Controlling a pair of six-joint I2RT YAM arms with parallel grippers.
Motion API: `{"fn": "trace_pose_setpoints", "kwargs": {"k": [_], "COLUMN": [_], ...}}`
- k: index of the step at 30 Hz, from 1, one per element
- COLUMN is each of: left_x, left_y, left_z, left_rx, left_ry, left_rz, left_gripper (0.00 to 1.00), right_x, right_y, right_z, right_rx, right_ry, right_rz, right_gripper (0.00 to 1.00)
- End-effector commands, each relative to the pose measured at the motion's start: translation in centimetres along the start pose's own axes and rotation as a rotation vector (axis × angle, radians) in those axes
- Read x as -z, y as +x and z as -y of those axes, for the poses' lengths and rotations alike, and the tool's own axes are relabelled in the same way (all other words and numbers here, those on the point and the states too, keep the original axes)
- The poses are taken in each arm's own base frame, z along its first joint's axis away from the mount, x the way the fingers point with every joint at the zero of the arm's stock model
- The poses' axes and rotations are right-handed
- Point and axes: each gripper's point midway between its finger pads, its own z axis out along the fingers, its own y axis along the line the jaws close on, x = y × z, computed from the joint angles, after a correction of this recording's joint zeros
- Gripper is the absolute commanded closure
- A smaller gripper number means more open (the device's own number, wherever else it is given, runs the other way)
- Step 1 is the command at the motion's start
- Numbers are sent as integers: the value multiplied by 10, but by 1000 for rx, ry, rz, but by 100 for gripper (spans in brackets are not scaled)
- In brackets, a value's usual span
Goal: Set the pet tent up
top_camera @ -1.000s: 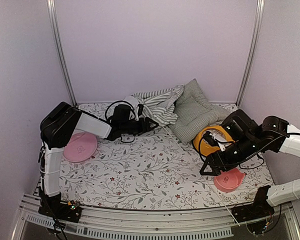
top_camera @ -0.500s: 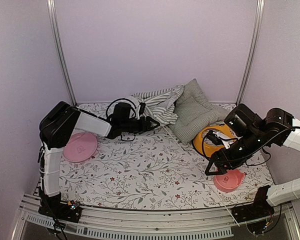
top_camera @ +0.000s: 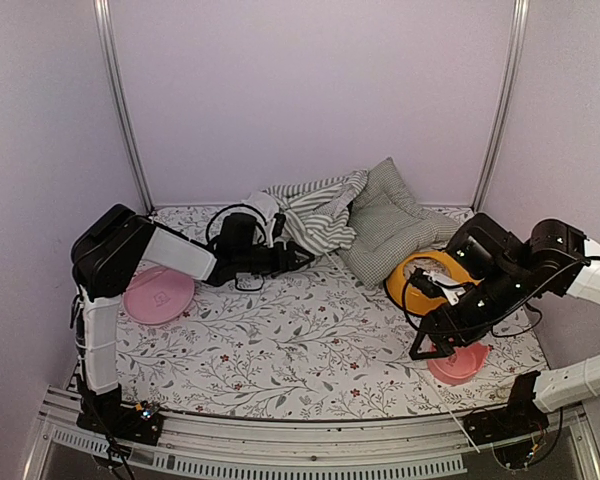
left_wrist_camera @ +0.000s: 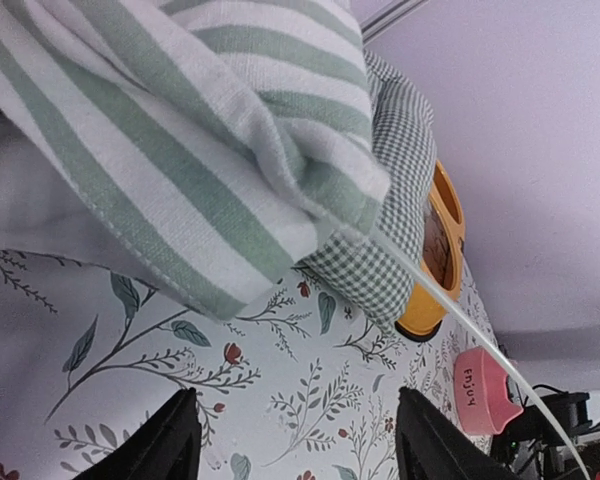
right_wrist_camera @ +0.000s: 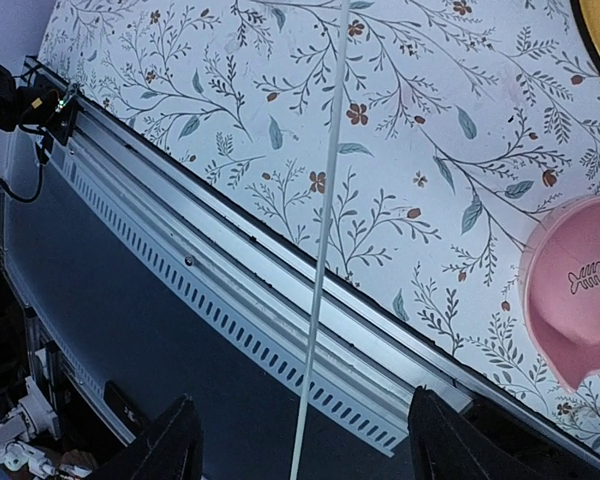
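The pet tent (top_camera: 315, 212) lies collapsed at the back of the table, a heap of grey-green and white striped fabric (left_wrist_camera: 180, 150). One thin white pole (left_wrist_camera: 460, 320) runs from it past the orange bowl to the front right edge. My left gripper (top_camera: 298, 255) is open and empty just in front of the fabric's lower edge; its fingertips (left_wrist_camera: 175, 445) frame bare tablecloth. My right gripper (top_camera: 420, 348) is open well above the front right of the table. The pole (right_wrist_camera: 325, 200) passes below its fingers (right_wrist_camera: 170, 445) without being clamped.
A green-checked cushion (top_camera: 390, 225) leans against the tent's right side. An orange bowl (top_camera: 425, 275) sits in front of it and a pink bowl (top_camera: 458, 362) by my right gripper. A pink plate (top_camera: 160, 295) lies at the left. The metal front rail (right_wrist_camera: 280, 300) borders the table.
My right arm has shifted slightly, its gripper dipping a little toward the pink bowl. My left gripper has shifted a little toward the front. The tent has not moved.
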Motion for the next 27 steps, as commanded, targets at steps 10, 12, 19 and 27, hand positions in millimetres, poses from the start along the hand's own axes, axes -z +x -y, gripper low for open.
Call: {"fn": "trace_pose_setpoints", "kwargs": {"k": [10, 12, 19, 27], "left_x": [-3, -2, 0, 4], "left_y": [-31, -31, -30, -39], "left_z": [22, 22, 14, 16], "left_rx": [-60, -66, -89, -118], "left_ry": [48, 46, 11, 12], "left_rz": [101, 103, 95, 103], "left_gripper": [31, 31, 31, 31], "right_x": [-3, -3, 1, -3], "right_y": [36, 39, 46, 46], "right_z": [-2, -2, -2, -5], "right_rx": [-10, -7, -1, 17], "right_ry": [-39, -47, -62, -66], "right_rz": [-25, -27, -42, -67], "right_gripper": [30, 30, 31, 32]}}
